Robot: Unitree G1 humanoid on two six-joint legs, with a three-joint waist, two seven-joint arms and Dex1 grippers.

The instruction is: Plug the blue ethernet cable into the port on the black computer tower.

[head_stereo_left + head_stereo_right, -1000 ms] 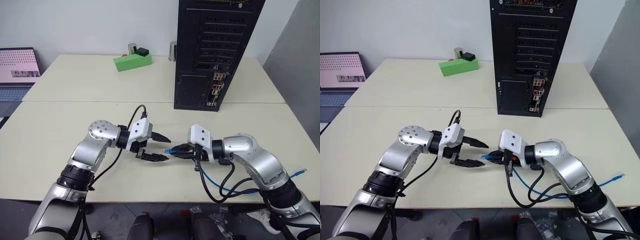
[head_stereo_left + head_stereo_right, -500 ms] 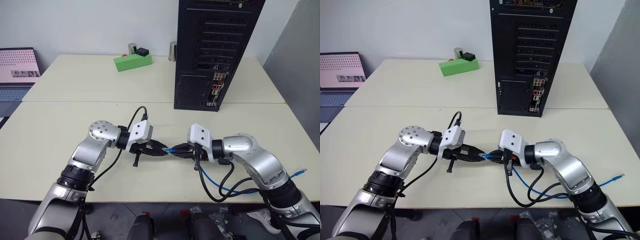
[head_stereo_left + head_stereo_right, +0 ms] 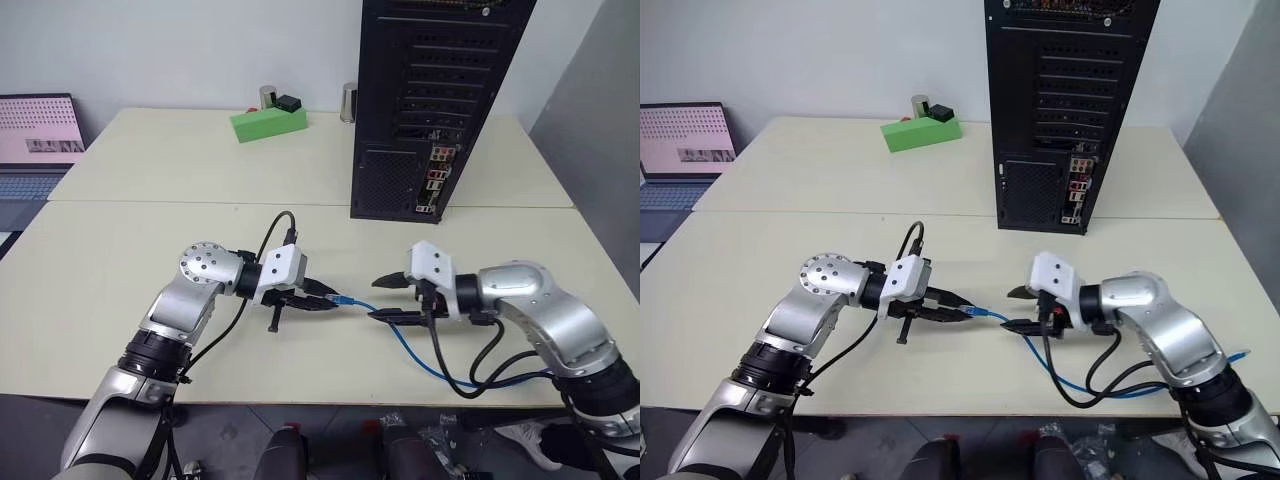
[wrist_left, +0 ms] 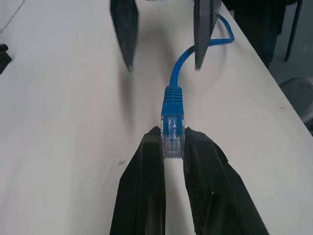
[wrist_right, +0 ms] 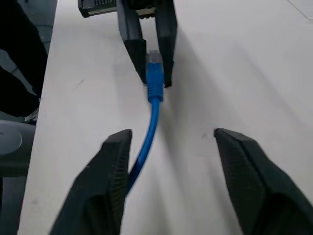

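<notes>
Black computer tower [image 3: 435, 100] stands upright, well beyond both grippers, rear face toward us, port [image 3: 424, 196] strip low on its right side. We see the left gripper [image 4: 172, 147] clamped on the clear plug of the blue ethernet cable [image 3: 400, 345]. Right gripper [image 3: 385, 298] sits just past that plug, fingers spread wide, gripping nothing; the cord runs between them and loops under its arm.
</notes>
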